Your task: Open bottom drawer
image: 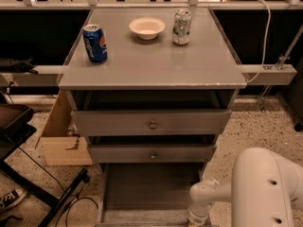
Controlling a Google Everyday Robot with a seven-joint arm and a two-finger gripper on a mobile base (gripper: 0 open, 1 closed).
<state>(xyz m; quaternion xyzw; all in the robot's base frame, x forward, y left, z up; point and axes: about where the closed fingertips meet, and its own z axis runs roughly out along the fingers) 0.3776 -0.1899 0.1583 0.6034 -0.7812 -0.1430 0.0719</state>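
Grey wooden cabinet (151, 72) with three drawers. The bottom drawer (150, 189) is pulled well out beneath the middle drawer (151, 153), showing a shallow grey tray with low side walls; its front panel runs along the lower frame edge and no knob shows. The gripper (196, 220) sits at the tray's front right corner, cut off by the frame; its jaw state cannot be told. On the worktop, a Pepsi can (95, 42) stands near the left edge.

grey bottom drawer (150, 189) stands wide open, tool (196, 219) at its front-right corner.
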